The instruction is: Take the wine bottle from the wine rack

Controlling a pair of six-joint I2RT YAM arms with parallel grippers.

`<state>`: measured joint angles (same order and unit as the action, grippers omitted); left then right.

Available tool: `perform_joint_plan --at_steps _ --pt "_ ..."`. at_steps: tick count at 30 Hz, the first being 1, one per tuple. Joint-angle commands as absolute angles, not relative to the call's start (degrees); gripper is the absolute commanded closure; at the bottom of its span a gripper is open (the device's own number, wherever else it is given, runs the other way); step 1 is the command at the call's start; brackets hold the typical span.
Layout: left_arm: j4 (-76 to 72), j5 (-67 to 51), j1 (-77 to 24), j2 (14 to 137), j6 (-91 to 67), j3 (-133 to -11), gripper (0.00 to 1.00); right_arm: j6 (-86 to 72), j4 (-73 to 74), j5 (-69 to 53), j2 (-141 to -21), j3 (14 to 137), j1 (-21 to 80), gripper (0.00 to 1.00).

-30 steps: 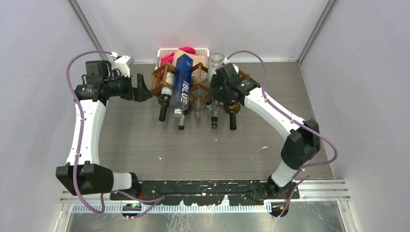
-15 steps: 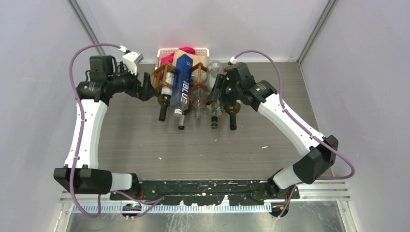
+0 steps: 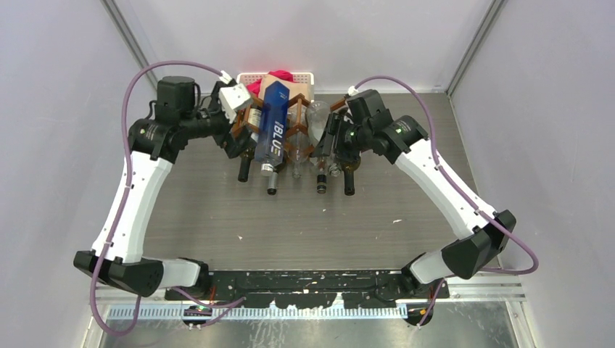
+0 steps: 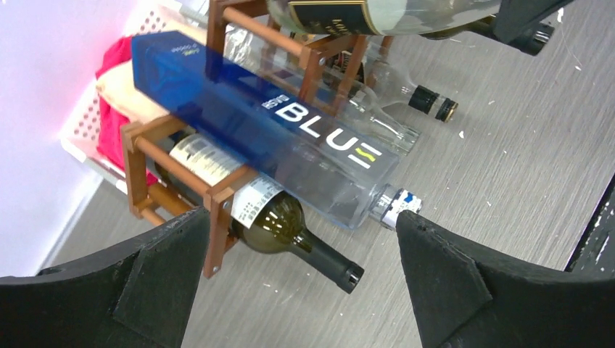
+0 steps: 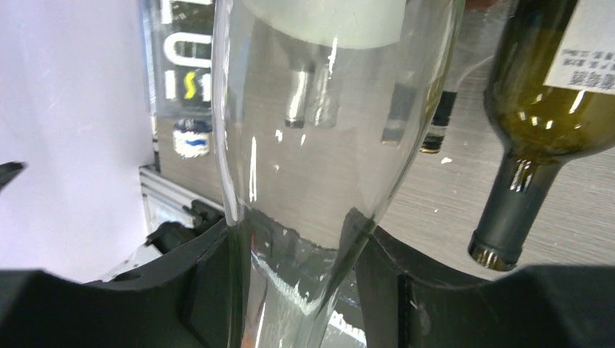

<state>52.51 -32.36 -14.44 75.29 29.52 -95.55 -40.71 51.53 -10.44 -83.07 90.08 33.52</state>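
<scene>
Grey table (image 3: 304, 217), pale walls (image 3: 58, 109): right pincer (image 5: 290, 261) clasps clear wine bottle (image 5: 319, 130), left pincer (image 4: 301, 225) released.

- clear glass wine bottle (image 5: 304, 145): body cut off at 12 o'clock, neck at 6 o'clock.
- white plastic basket (image 4: 81, 119): partly hidden behind brown wooden lattice rack (image 4: 217, 214).

A clear glass wine bottle (image 5: 304, 145) with a white label at the top fills the middle. Its shoulder narrows down between the two black fingers (image 5: 207, 290) of the right gripper (image 5: 290, 239), which press against the glass on both sides. Just right of it is a dark olive-green glass bottle (image 5: 544, 94) with a white paper label, its dark neck over the grey wood-grain table (image 5: 435, 210). At left, a blue square bottle (image 5: 178, 65) with white lettering shows its capped end.
</scene>
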Motion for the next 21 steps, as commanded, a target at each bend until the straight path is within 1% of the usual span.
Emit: perform_joint_plan --at_steps 1,8,15,21 --pt "49.5 -34.0 -16.9 72.1 37.7 -95.3 0.0 -38.7 42.7 -16.2 -77.1 99.7 33.6 0.99" --pt "46.2 -38.1 -20.9 67.8 49.1 -90.0 0.0 -40.8 44.8 -20.9 -76.4 104.7 33.6 0.99" --pt "36.0 -35.8 -28.4 63.0 62.6 -81.7 0.0 -42.1 45.4 -26.7 -74.8 106.1 33.8 0.99" --pt "28.7 -34.5 -32.1 62.4 67.9 -77.9 0.0 -41.7 46.2 -30.5 -74.4 106.0 35.7 0.99"
